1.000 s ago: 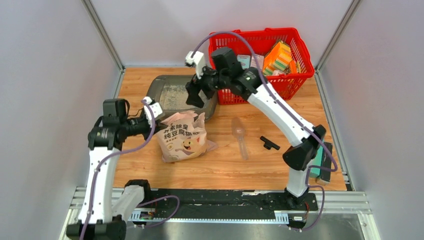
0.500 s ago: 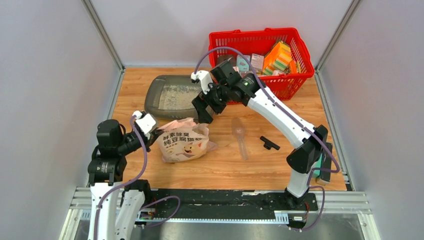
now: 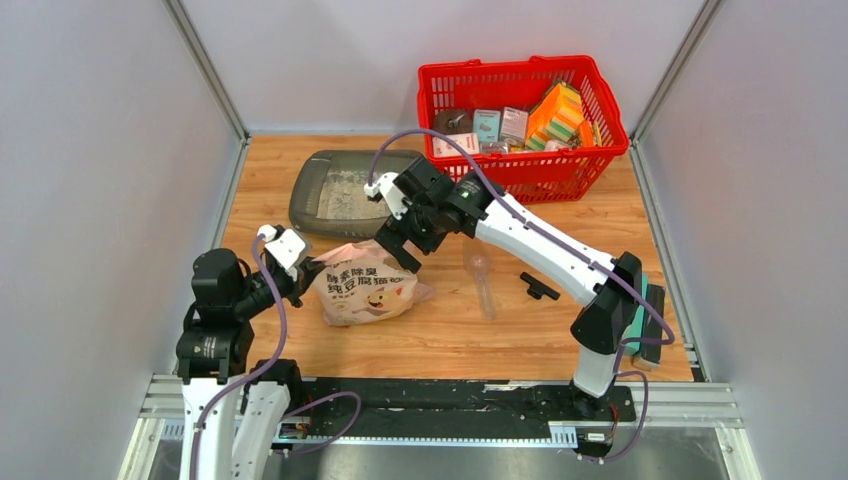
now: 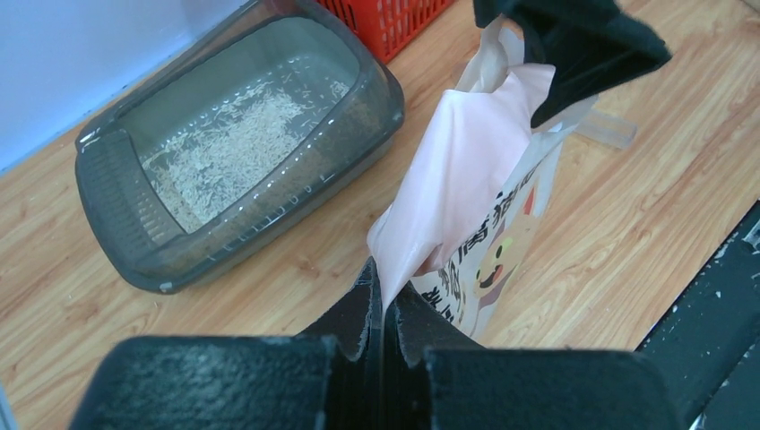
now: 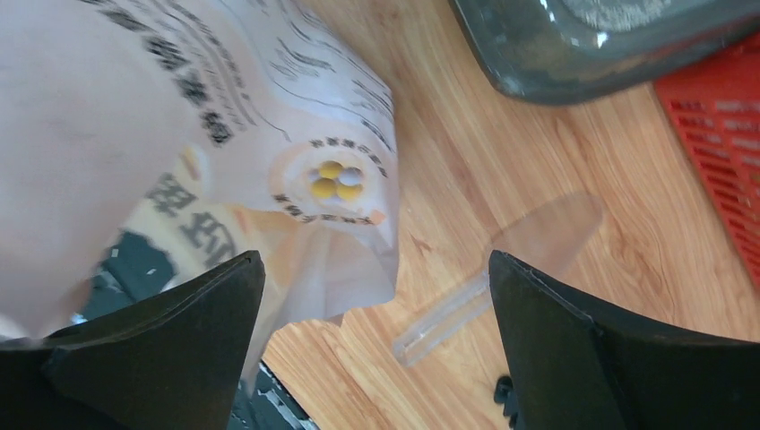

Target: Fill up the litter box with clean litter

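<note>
The dark grey litter box (image 3: 305, 200) sits at the back left with a thin layer of pale litter (image 3: 345, 190) in it; it also shows in the left wrist view (image 4: 116, 197). The pinkish-cream litter bag (image 3: 370, 285) stands on the table in front of it. My left gripper (image 3: 298, 266) is shut on the bag's left top corner (image 4: 421, 233). My right gripper (image 3: 400, 250) is open, jaws wide apart over the bag's right top corner (image 5: 341, 269), not closed on it.
A translucent scoop (image 3: 480, 275) lies to the right of the bag, and a small black clip (image 3: 538, 288) lies further right. A red basket (image 3: 520, 170) full of packets stands at the back right, next to the litter box.
My left gripper stayed nearly in place, still holding the bag, which now stands lower. My right gripper moved from the litter box's edge down to the bag's top.
</note>
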Controlling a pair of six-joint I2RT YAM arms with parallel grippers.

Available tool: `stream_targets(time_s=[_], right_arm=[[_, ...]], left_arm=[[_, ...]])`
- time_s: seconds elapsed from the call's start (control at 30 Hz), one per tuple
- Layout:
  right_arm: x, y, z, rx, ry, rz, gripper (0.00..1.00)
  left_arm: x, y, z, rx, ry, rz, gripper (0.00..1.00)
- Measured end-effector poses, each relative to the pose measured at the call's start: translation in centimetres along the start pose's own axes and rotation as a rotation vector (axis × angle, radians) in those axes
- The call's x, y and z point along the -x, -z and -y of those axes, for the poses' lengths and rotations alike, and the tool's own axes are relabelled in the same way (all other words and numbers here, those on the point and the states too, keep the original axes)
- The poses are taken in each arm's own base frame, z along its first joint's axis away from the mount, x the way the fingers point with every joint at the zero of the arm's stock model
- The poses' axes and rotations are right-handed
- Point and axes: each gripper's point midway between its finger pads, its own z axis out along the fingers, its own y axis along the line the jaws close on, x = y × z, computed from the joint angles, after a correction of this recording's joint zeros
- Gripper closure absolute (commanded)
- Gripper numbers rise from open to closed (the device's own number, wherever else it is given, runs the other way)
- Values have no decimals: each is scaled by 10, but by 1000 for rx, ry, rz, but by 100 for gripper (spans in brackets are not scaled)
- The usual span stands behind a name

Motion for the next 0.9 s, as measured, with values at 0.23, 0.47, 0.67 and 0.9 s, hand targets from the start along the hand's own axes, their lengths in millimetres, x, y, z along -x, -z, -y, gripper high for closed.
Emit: stream_targets(time_s=[0.23,0.47,0.67,0.9], right_arm=[[-16,-17,25,-204,-90,-77,6],[-12,-26,32,-265,-145,-84,100],[-14,-31,27,-210,-175,-83,100],[16,-16,44,-215,-166,-3,100]], left_arm=[[0,-1,-1,30,33,29,100],[1,3,-2,58,40,45,100],[1,-4,-7,57,33,53,100],[12,-28,-36,73,21,73,100]])
